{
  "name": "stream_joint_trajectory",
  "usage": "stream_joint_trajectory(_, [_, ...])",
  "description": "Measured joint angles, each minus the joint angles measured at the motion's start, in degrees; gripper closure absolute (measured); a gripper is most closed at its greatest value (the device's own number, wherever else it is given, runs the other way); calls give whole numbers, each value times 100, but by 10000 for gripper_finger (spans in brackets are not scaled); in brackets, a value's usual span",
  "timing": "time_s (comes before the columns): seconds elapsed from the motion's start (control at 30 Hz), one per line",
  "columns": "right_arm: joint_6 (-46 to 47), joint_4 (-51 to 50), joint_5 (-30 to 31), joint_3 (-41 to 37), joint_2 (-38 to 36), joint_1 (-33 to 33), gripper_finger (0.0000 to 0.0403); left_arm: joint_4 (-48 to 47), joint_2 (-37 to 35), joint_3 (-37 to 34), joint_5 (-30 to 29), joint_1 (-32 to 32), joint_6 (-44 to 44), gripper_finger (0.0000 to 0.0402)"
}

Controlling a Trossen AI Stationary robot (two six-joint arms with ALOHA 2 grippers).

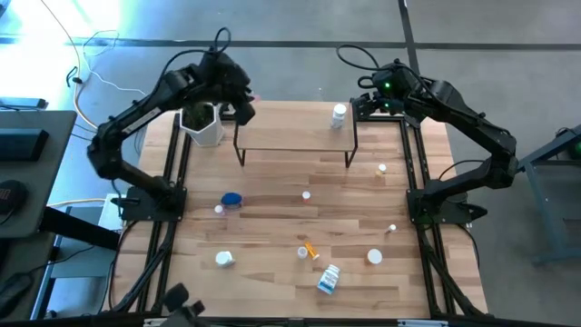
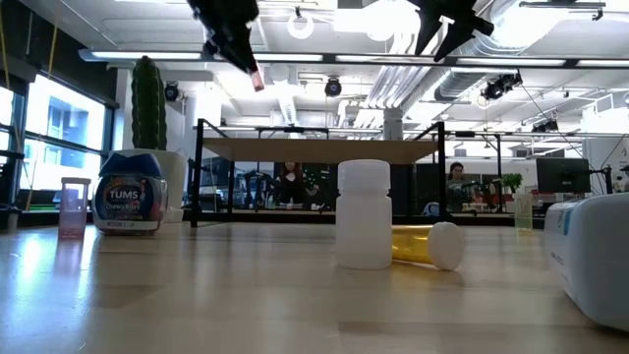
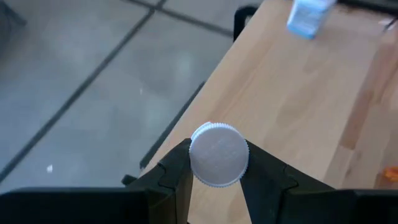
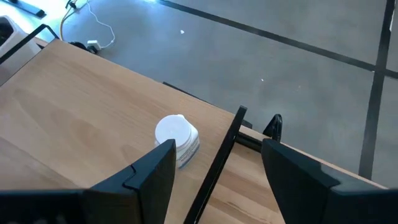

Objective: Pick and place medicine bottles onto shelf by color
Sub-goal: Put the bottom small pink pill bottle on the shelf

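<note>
High view: left gripper grips pinkish bottle above shelf | right gripper open

1. High view: overhead, facing steeply down; takes in the whole table, the shelf and both arms.
2. Low view: at tabletop level, facing level across the table toward the shelf and room; a white bottle stands close to the lens.
3. Left wrist view: close, looking down past a white cap at the shelf edge and floor.
4. Right wrist view: close, angled down on the shelf corner; its white bottle also appears overhead.
</note>
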Motion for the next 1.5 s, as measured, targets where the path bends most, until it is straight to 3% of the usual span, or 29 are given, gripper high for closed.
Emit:
stream_joint_trajectory(0.3, [-307,0,4,0,0,0,174,-338,875,519,0,48,-99,298])
stream_joint_trajectory(0.63, [-458,2,7,0,0,0,174,-972,1469,552,-19,50,-224,298])
stream_joint_trajectory(1.5, [-460,4,118,0,0,0,174,-1516,1655,550,-44,92,-143,298])
